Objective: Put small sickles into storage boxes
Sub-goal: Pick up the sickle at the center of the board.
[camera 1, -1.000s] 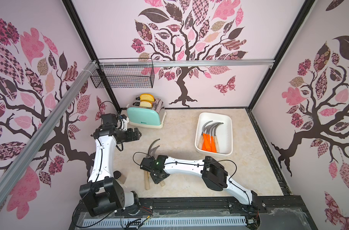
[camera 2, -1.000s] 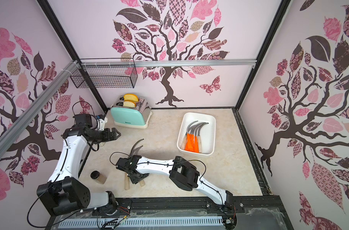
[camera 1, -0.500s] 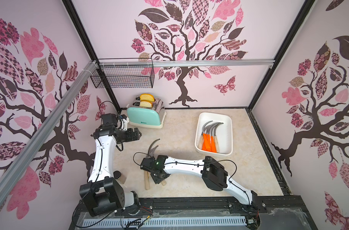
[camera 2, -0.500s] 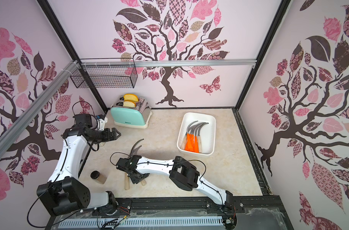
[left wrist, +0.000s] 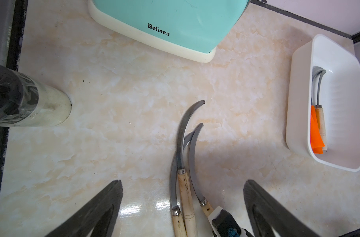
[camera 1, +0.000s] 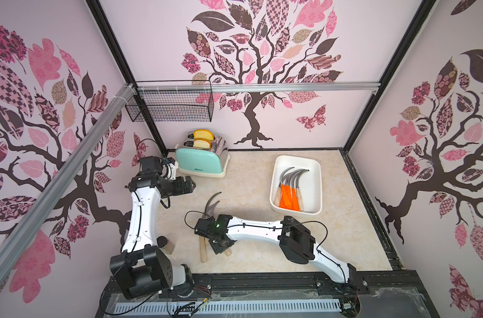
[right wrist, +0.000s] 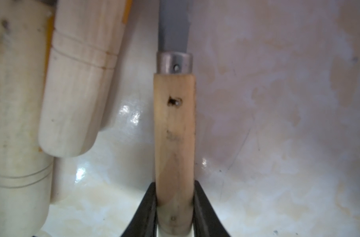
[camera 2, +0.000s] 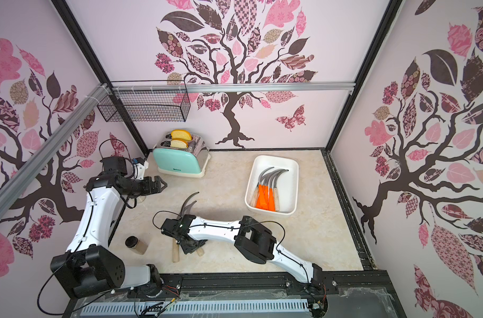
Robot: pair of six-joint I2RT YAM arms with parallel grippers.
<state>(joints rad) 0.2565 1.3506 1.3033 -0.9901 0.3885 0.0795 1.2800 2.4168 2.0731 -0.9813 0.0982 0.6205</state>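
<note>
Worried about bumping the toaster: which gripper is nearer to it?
Left. The left gripper hovers open close beside the toaster; the right gripper is farther away, shut on a wooden-handled sickle.

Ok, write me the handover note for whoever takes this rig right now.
Right gripper: shut on the wooden handle of a sickle down at the table.
Left gripper: open, empty, hovering near the toaster.
Done: several sickles, orange- and wooden-handled, lie in the white tray.
Left: carry the held sickle to the tray, then the two other wooden-handled sickles lying beside it on the table.
</note>
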